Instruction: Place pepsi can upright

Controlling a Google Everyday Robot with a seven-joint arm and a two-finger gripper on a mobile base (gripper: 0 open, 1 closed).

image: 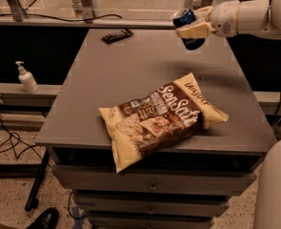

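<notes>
Camera view takes in a grey rectangular surface [130, 70] atop a drawer cabinet. A white robot arm [254, 15] reaches in from the right, stretched nearly level over the far right corner. A brown-and-cream crinkled chip bag [164, 120] lies flat and slanted near the front edge, one corner overhanging it. The small blue metal pepsi can [184, 17] hangs in the air above the far right corner, tilted with its top up and to the left. The cream pincer [190, 30] is clamped around the can's middle. A flat black object [117, 35] lies by the far edge.
</notes>
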